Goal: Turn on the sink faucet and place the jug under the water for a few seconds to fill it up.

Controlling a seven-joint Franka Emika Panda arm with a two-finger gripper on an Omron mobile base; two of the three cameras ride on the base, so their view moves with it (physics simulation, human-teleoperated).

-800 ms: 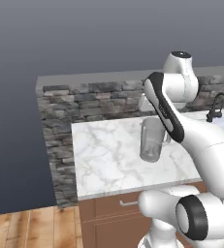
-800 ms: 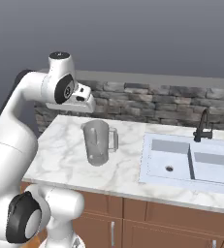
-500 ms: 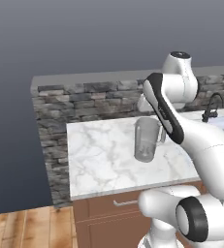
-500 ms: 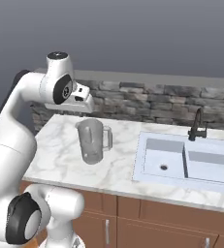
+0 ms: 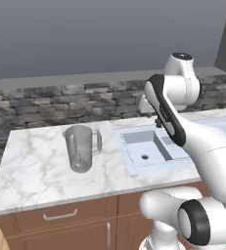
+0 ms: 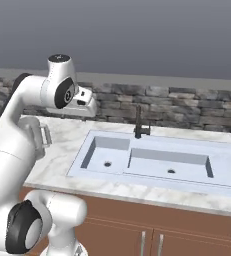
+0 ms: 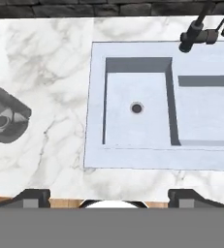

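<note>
The jug (image 5: 81, 148) stands upright on the marble counter (image 5: 31, 171), just left of the sink (image 5: 148, 149), its handle turned toward the basins. From the hand camera it sits at nine o'clock, looked down into from above (image 7: 4, 120), well apart from the sink's rim (image 7: 96, 160). In the right base view only the jug's handle (image 6: 45, 135) and part of its body peek out from behind the arm.

The sink has two basins, each with a small dark drain; the near one shows its drain at the middle of the hand view. The faucet (image 6: 138, 122) rises dark and slim from the back edge of the sink, about where the two basins meet, in front of the stone backsplash (image 6: 187, 107). In the hand view it lies at one o'clock (image 7: 197, 34).

The gripper (image 7: 108, 196) hangs high above the counter's front edge, looking down, with its two fingertips (image 7: 33, 197) set far apart at the bottom corners of the hand view: the jaws are wide and nothing is between them. It touches neither jug nor faucet. Below the counter run brown wooden cabinets (image 5: 60, 219).
</note>
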